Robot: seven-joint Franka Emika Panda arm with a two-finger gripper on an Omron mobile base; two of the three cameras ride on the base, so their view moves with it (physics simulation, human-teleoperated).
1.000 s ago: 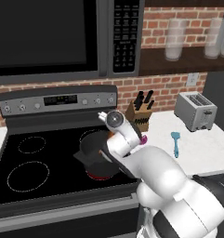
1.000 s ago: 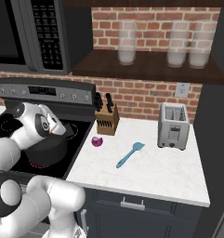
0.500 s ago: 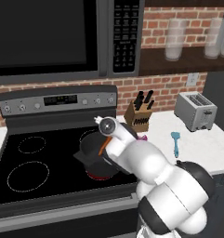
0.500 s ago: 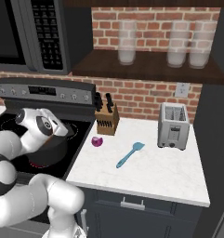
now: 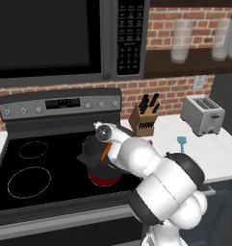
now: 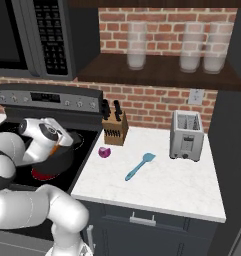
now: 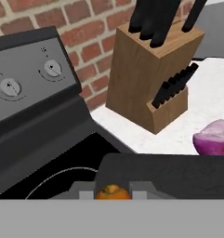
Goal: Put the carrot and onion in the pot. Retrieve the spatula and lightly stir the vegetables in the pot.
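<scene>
The gripper [image 5: 104, 154] hangs just above the pot [image 5: 94, 150], and its fingers are narrowed onto the carrot [image 5: 104, 153], whose orange shaft shows slanting down out of the hand toward the pot's mouth. In the hand view the carrot's [image 7: 112, 191] end sits between the two finger tips, with the pot's [image 7: 178, 174] dark rim just beyond it. So the coming move turns on this: the pot lies directly below the fingers, and the carrot's long axis runs steeply, tip down, into the opening, which suits a straight drop or a short lowering before release.

The pot stands on the front right burner of the stove [image 5: 35, 168], over the red ring. The onion [image 6: 104, 152] lies on the white table [image 6: 167, 185] to the right of the pot, just in front of the knife block [image 6: 115, 131]; from the hand camera it shows beyond the pot's rim. The spatula [image 6: 139, 166] lies farther right of the pot on the same table, well apart from it, blade toward the toaster [image 6: 186, 136].

Against the picture half a second back, the wrist has swung lower and further over the pot, and the carrot now points more steeply down. Onion and spatula have not moved, but the pot has shifted a little.
</scene>
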